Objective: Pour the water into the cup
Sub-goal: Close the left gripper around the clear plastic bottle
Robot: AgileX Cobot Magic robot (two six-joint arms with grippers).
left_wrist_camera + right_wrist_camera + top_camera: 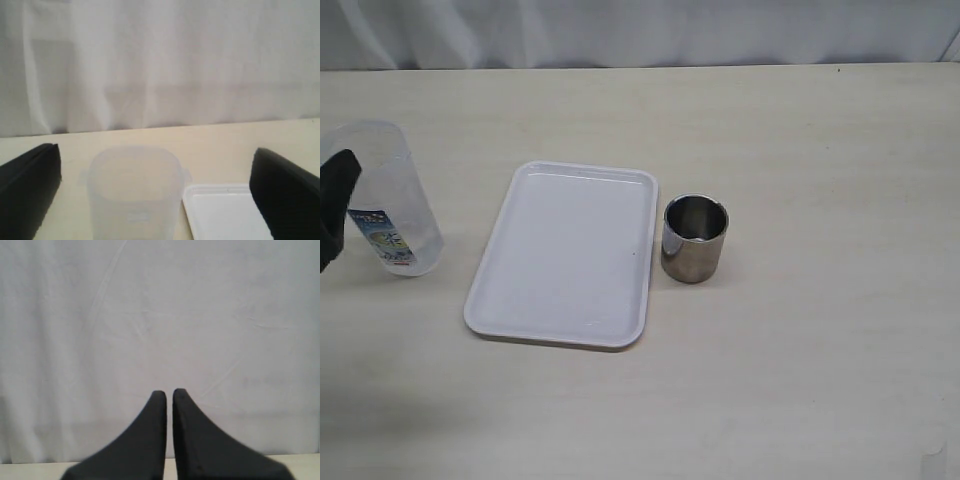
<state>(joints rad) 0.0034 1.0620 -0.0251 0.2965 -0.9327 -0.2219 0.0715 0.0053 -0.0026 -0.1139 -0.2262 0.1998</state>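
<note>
On the table [800,380] a tray [565,255] lies flat near the middle. The cup [695,238] stands upright just beside the tray's right edge, about halfway along it. A tumbler [390,200] stands to the left of the tray, apart from it, close to the left border of the exterior view. The left gripper [155,155] is open and still short of the tumbler, neither finger touching it. A curtain [640,30] hangs behind the table's far edge.
</note>
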